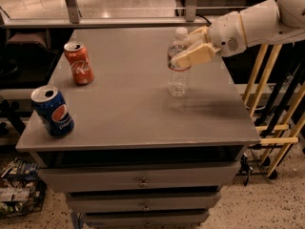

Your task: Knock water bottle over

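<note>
So your gripper (183,47) is up at the top half of the bottle (178,81), arm reaching in from the right. The jaws are spread, and the near one sits across the label band. The bottle's upright on the right side of the tabletop (128,109). The Coke can (79,63) is at the left and the Pepsi can (52,111) is by the front-left corner, both standing, well apart from the bottle.

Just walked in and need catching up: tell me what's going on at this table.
A robot arm reaches in from the right, its gripper open at the upper part of a water bottle on the grey table. The bottle stands upright, not yet knocked over. A red can and a blue can stand apart on the left side.
</note>
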You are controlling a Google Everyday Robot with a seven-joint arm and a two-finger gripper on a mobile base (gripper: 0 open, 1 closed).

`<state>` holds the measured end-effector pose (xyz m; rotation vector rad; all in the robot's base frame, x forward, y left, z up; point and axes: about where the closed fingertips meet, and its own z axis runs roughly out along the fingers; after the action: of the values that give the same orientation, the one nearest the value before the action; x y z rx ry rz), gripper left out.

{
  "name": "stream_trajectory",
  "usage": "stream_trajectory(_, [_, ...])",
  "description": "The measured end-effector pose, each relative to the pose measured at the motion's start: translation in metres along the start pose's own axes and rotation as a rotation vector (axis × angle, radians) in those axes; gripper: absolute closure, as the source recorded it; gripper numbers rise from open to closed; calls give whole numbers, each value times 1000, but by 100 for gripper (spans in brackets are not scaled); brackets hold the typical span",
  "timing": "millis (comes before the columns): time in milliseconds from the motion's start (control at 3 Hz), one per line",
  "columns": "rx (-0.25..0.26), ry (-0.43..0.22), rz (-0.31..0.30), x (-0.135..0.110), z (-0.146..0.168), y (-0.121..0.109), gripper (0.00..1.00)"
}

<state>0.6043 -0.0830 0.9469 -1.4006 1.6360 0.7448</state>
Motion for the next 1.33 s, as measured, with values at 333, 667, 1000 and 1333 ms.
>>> stream_trajectory(333, [2, -34, -43, -20, -6, 3, 88])
stream_trajectory(667, [54, 48, -137, -38, -20, 6, 100])
stream_trajectory(1000, [99, 211, -249, -46, -20, 12, 100])
stream_trajectory(1333, [78, 399, -377, -42, -9, 25, 100])
